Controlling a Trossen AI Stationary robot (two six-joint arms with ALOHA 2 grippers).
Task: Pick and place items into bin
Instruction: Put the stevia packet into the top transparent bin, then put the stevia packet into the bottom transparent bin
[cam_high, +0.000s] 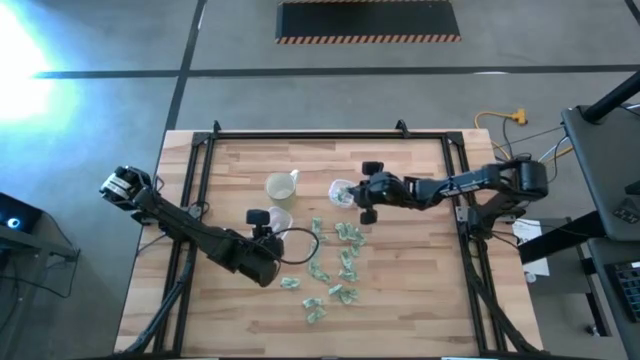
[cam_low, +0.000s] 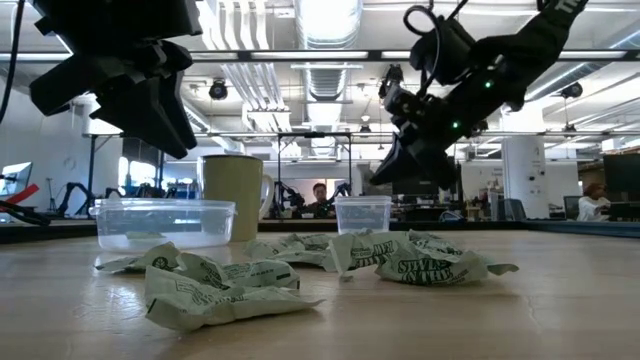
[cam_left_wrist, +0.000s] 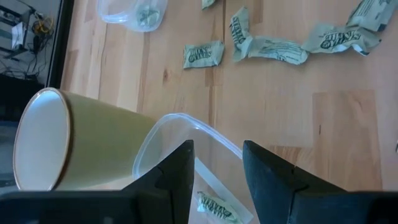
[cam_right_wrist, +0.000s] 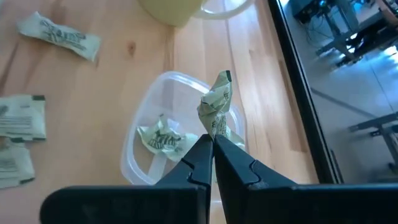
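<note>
Several pale-green and white wrapped items (cam_high: 335, 262) lie scattered on the wooden table (cam_high: 420, 300), near the front in the low view (cam_low: 220, 285). My right gripper (cam_right_wrist: 210, 138) is shut on one item (cam_right_wrist: 216, 106) above a small clear bin (cam_right_wrist: 140, 168), in which another item (cam_right_wrist: 160, 138) lies. My left gripper (cam_left_wrist: 217, 165) hovers open over a second clear bin (cam_left_wrist: 186, 124) holding an item (cam_left_wrist: 217, 208). It stands clear above that bin (cam_low: 165, 222) in the low view. A pale yellowish cup (cam_left_wrist: 74, 149) stands upright beside this bin. My right gripper pinches the item's near end (cam_right_wrist: 214, 129) between its two fingertips. The fingers slant down from the table's right side. The crinkled item sticks out beyond the fingertips, lifted clear above the small bin's far rim.
The cup (cam_high: 282, 185) sits between the two bins at the table's middle back. A dark frame (cam_high: 300, 135) runs along the table's far and side edges. Bare wood lies toward the near edge and the right.
</note>
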